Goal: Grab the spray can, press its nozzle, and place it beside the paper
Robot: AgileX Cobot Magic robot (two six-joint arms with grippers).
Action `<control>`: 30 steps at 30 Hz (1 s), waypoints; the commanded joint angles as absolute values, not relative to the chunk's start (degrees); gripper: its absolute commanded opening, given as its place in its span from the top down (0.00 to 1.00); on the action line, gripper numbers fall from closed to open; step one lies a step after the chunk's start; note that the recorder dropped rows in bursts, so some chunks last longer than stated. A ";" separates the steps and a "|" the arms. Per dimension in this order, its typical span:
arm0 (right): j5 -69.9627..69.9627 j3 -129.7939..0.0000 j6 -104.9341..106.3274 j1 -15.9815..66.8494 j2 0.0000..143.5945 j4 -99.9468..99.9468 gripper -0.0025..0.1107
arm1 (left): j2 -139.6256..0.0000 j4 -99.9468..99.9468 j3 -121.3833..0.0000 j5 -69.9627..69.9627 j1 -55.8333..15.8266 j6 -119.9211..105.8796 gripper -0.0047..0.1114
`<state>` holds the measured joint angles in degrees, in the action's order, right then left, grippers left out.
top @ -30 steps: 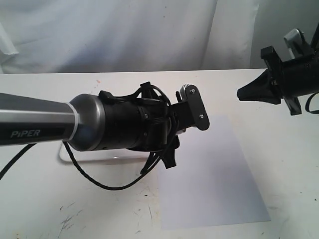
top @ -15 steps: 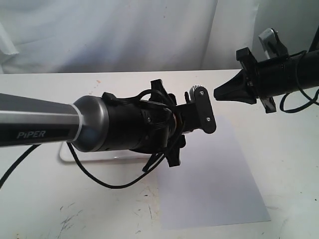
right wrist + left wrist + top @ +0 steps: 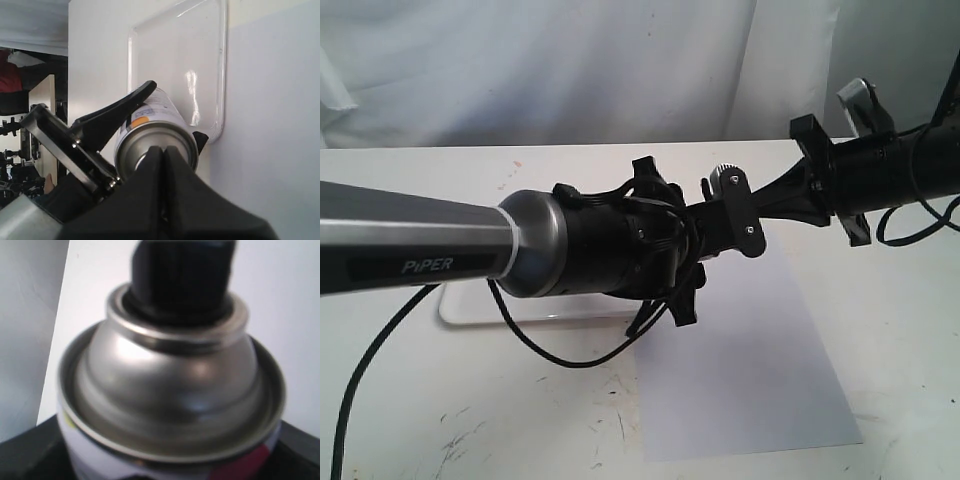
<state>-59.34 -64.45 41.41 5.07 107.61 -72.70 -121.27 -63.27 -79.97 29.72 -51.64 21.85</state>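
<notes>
The spray can [image 3: 170, 390] is held sideways above the table with my left gripper [image 3: 725, 195] shut on its white dotted body. Its silver dome fills the left wrist view, the black nozzle [image 3: 182, 280] on top. The can is hidden behind the left gripper in the exterior view. My right gripper [image 3: 162, 150] is shut, its joined tips against the top of the can [image 3: 155, 130], hiding the nozzle there. The paper [image 3: 750, 360] lies flat on the table below both grippers.
A glossy white tray [image 3: 520, 310] sits on the table under the left arm, seen beyond the can as the tray [image 3: 175, 65] in the right wrist view. A black cable [image 3: 550, 355] hangs from the left arm. A white cloth backdrop [image 3: 570, 70] stands behind the table.
My right gripper has swung in from the right until its shut tips meet the can's top. The left arm has pushed the can slightly rightward.
</notes>
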 commanded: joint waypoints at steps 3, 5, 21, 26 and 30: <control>-60.07 -63.46 41.78 5.11 107.38 -72.05 0.98 | -122.03 -63.40 -80.61 30.19 -51.96 22.40 0.96; -59.06 -62.30 41.78 5.11 107.38 -72.05 0.98 | -122.52 -63.40 -80.61 30.19 -51.96 22.40 0.96; -56.97 -58.48 43.69 5.36 107.38 -73.89 0.98 | -124.07 -62.44 -80.61 30.19 -51.96 22.51 0.96; -56.98 -58.48 44.16 5.88 107.38 -74.38 0.98 | -124.07 -61.80 -80.61 30.19 -51.96 22.51 0.96; -55.68 -58.48 44.64 7.08 107.38 -74.37 0.98 | -124.07 -61.80 -80.61 30.19 -51.96 22.51 0.96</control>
